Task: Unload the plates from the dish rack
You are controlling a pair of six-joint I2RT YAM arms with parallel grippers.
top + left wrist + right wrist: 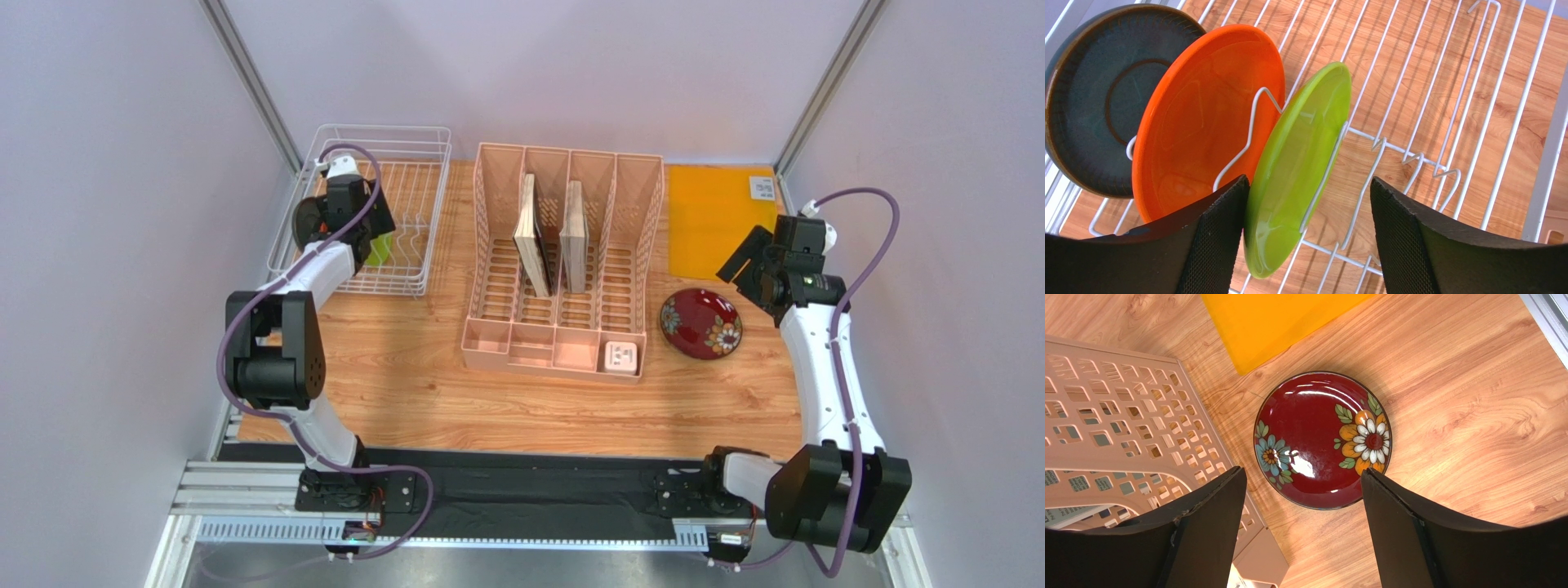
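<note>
The left end effector (1308, 184) hangs over the white wire dish rack (417, 159) with its jaws parted, one on either side of the lime green plate (1303, 159). The finger at the lower left of the wrist view sits just beside the plate's edge and the other stands apart from it, so nothing is gripped. The right end effector (1303, 473) is released too, its jaws wide and empty above the dark red floral plate (1321, 438).

The wooden tabletop (405, 392) fills the middle of the top view. At its centre stands the pink slotted organiser (497, 306). The dish rack is at the upper left and a yellow mat (711, 208) at the upper right.

Three plates stand on edge between the rack's wire tines. In the left wrist view the slate blue plate (1088, 98) is at the upper left, the orange plate (1198, 110) overlaps it, and the lime green plate is next to the right. The dark red plate lies flat on the tabletop, right of the organiser and just below the mat.

Two beige boards (534, 239) stand upright in the organiser's middle compartments, and a small white item (621, 357) sits in its front right one.
</note>
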